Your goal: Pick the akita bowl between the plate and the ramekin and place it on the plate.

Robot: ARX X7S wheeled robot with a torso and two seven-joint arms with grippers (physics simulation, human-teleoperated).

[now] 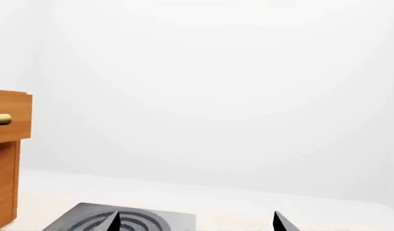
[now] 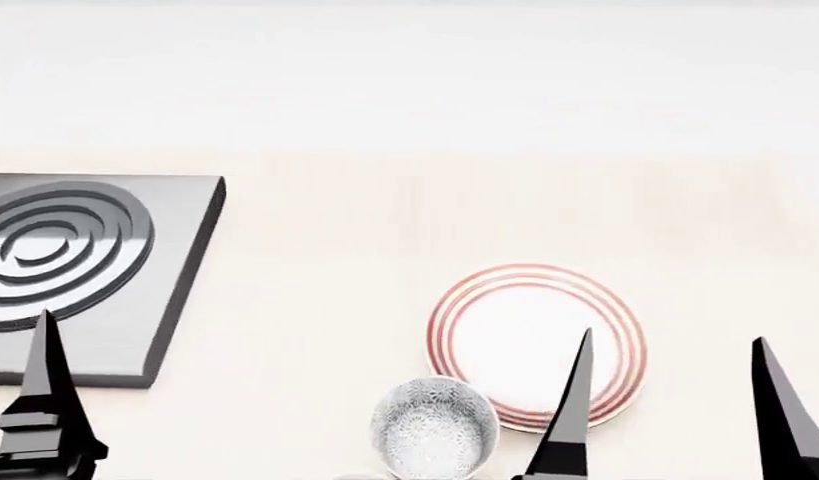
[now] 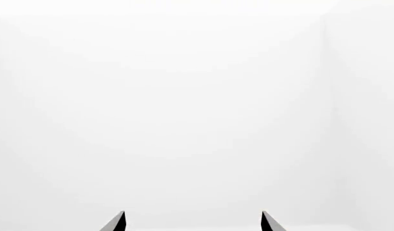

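Note:
In the head view the speckled grey-and-white akita bowl sits on the pale counter, just touching the near-left rim of the white, red-ringed plate. A pale sliver at the bottom edge below the bowl could be the ramekin; too little of it shows to tell. My right gripper hovers open over the plate's near-right side, its left finger in front of the plate. In its own view the right gripper holds nothing. My left gripper is open and empty too, with one finger showing at far left.
A grey hob slab with concentric rings lies at the left of the counter and also shows as the hob under the left gripper. A wooden cabinet with a brass handle stands at the edge of the left wrist view. A white wall rises behind.

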